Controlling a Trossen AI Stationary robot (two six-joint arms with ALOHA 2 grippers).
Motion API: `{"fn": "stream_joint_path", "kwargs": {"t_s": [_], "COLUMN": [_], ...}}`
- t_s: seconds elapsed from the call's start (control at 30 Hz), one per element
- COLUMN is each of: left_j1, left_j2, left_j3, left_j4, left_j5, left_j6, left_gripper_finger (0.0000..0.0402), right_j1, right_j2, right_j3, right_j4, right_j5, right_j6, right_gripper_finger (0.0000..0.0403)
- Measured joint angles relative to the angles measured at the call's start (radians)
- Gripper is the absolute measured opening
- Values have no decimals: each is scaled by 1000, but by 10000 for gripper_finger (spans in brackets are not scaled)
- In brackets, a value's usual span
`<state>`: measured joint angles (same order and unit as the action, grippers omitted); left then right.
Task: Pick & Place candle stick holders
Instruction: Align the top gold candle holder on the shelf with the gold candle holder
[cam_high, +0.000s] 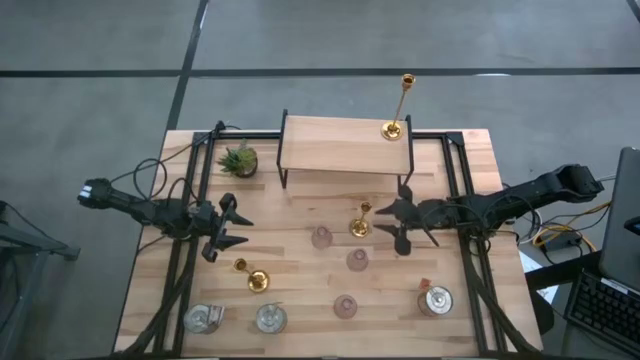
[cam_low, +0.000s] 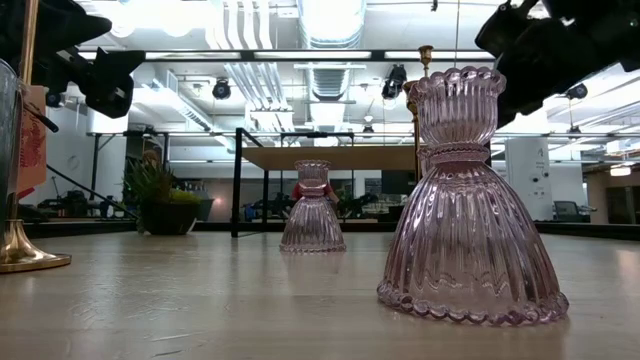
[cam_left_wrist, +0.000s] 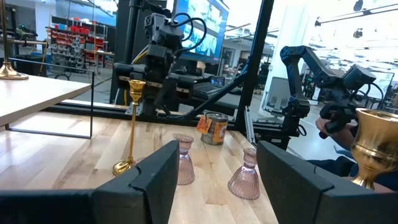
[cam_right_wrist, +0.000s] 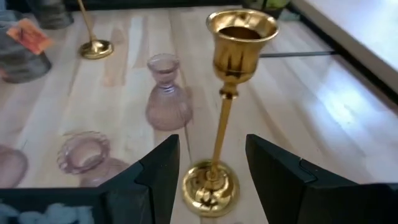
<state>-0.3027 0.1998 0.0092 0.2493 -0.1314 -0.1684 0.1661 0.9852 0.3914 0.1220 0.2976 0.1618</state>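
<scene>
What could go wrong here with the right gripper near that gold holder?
1. The gold holder is tall on a small base; the right gripper stops short of its stem with open fingers, so an off-centre reach could tip it.
2. A pink glass holder stands just beyond it, and a falling stem might strike it.
3. The left gripper hangs open near another gold holder; a swing could clip it.

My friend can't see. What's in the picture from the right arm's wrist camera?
A tall gold candle holder stands upright on the wooden table, its base just beyond the right gripper's two open dark fingers. Behind it stand a pink glass holder and another gold holder's base.
</scene>
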Motion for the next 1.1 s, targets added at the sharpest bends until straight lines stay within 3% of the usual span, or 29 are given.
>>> {"fn": "stream_joint_path", "kwargs": {"t_s": [0.3,0.57,0.73,1.1], "left_j1": [0,0,0,0], "left_j2": [0,0,0,0], "left_j3": [0,0,0,0], "left_j4": [0,0,-1,-7], "left_j5": [0,0,0,0], "left_j6": [0,0,0,0], "left_gripper_finger": [218,218,218,218], "right_j1": [0,0,0,0], "right_j2": [0,18,109,278], "right_j3": [-86,-156,-160,-76], "right_j4": [233,301,393,393], "right_j5": [20,20,20,70], "right_j6": [-23,44,44,6], "right_gripper_finger": [173,161,155,153]}}
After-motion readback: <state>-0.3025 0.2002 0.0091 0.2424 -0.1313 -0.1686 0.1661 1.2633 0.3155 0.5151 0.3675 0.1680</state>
